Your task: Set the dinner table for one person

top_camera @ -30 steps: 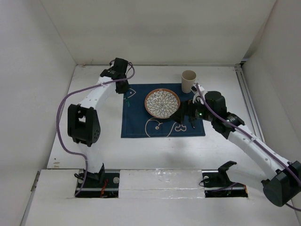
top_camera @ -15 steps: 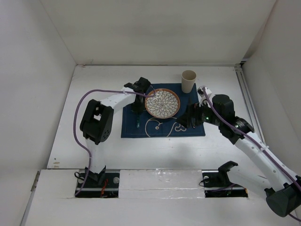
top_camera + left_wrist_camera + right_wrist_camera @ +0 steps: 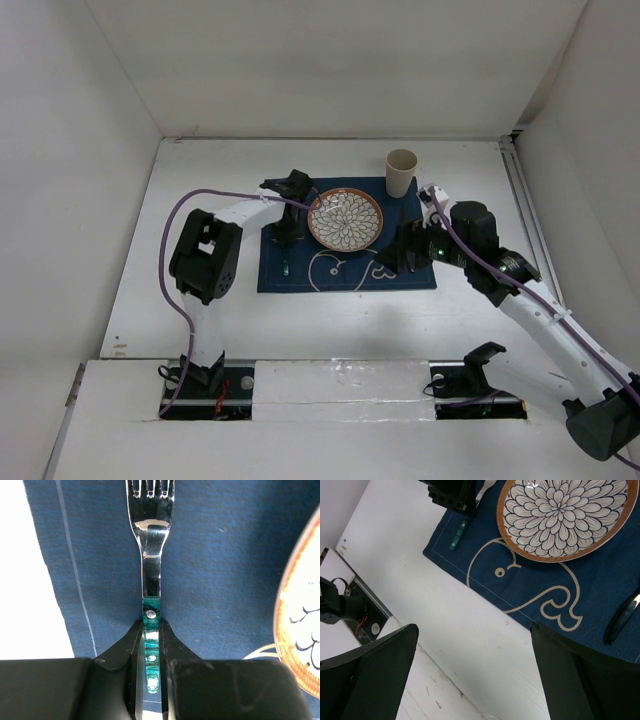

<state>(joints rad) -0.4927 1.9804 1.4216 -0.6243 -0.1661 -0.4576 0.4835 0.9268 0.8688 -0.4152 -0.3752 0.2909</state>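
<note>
The white surface (image 3: 480, 180) lies under everything: whale placemat (image 3: 300, 280), patterned plate (image 3: 345, 219), cup (image 3: 401, 172), and a dark utensil (image 3: 622, 617) already to the right. The left claw (image 3: 151, 630) pinches the fork (image 3: 151, 555) beside the plate; the right claw (image 3: 474, 630) gapes empty. Nearly set, I'd judge.

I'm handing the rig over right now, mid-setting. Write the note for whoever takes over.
Left gripper: shut on the fork by its green handle, over the placemat left of the plate.
Right gripper: open, empty, above the placemat's near right part.
Done: plate on the placemat; cup at its far right corner; dark-handled utensil lying right of the plate.
Left: set down and release the fork, then pull both arms back off the dinner table.
</note>
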